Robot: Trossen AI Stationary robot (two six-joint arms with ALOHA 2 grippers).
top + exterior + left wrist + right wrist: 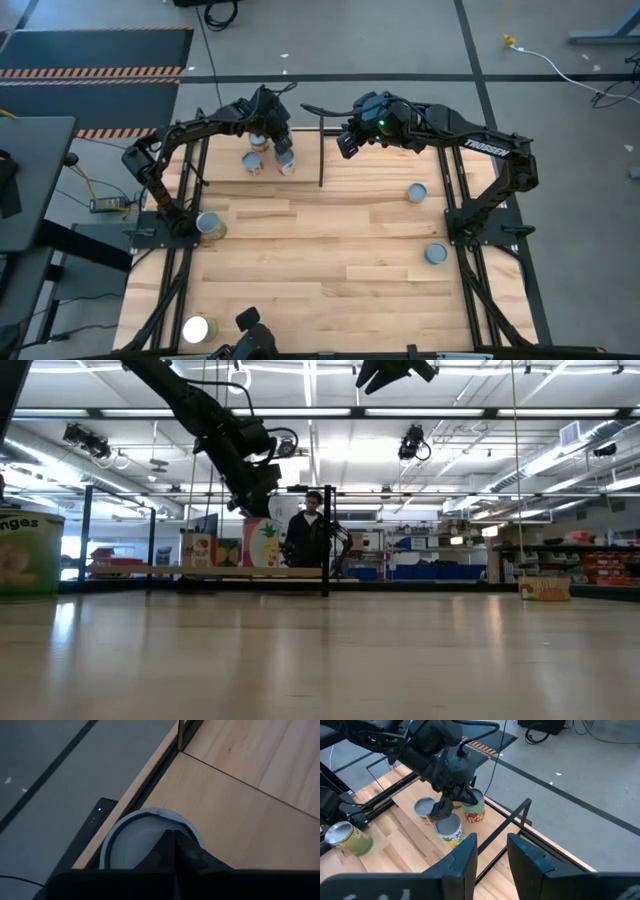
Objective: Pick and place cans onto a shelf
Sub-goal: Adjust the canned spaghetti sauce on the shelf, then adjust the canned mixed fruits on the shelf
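Can lid point(135, 840), silvery grey and round, sits just beyond the left gripper point(175, 851) near the pale wooden shelf's point(235, 815) edge. Grey floor point(55, 775) lies beyond that edge. Dark fingers overlap the lid's near side.

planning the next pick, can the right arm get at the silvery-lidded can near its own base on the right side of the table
Probably yes: the silvery-lidded round tin can stands alone on the planked wooden tabletop, and the open right gripper hovers free above the shelf end.

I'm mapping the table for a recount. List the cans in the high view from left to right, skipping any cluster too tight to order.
Glaring-lid can → can by the left arm's base → shelf cluster under the left tool (order unclear) → far right can → nearer right can.
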